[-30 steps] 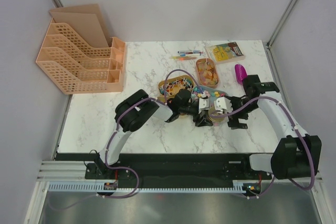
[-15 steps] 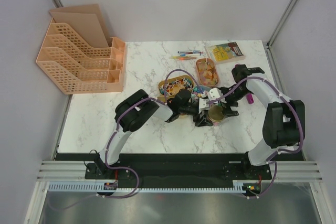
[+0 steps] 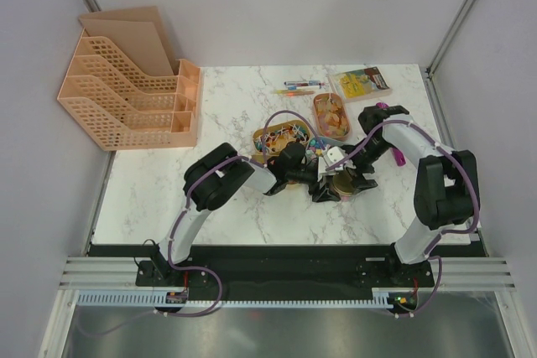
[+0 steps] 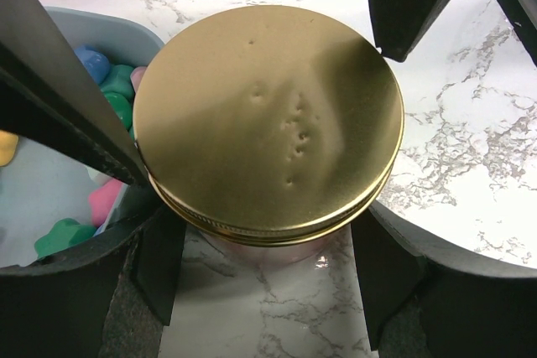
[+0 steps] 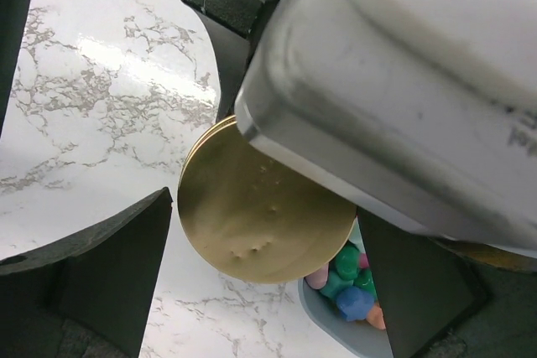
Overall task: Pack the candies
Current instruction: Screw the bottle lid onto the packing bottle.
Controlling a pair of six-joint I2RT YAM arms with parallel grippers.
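The left end effector is grasping a glass jar, its two fingers pressing against opposite sides of the glass just under the gold lid. The lid is sitting on the jar, and its top is showing a few small dents. The jar is standing upright on the marble surface, near the middle.

The right end effector is hovering directly over the lid with its jaws spread wide and nothing between them. Its fingers are standing clear of the lid's rim on either side.

The candies are lying in a pale grey tray just beside the jar. The ones showing there are pastel pieces in pink, green, blue and yellow. In the top view, two more trays are sitting a little farther back: one is holding orange sweets, and the other is partly hidden by the left arm's cable.

Along the far edge, a few pens and a yellow packet are lying flat. A peach file rack is standing at the far left corner.
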